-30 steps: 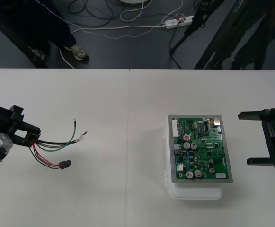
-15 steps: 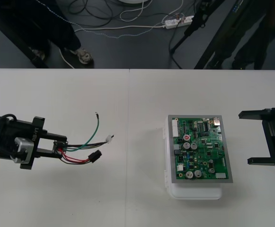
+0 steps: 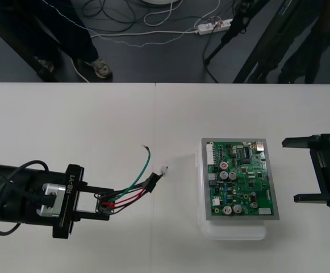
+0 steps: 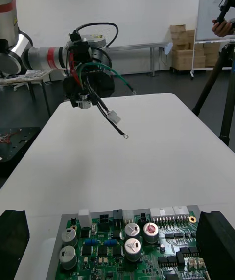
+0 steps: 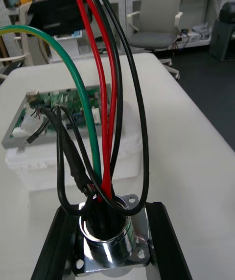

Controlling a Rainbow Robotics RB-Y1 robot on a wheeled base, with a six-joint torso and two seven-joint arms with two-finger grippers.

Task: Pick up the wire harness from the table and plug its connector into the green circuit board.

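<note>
As left gripper clamps the red-black-green wire harness by its metal socket, wires point right toward the green circuit board; right gripper wide.

The circuit board sits between the harness in the left gripper and the right gripper.

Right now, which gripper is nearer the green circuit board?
Right. The right gripper stands open just off the green circuit board's right edge; the left gripper, shut on the wire harness, is well off to the board's left.
</note>
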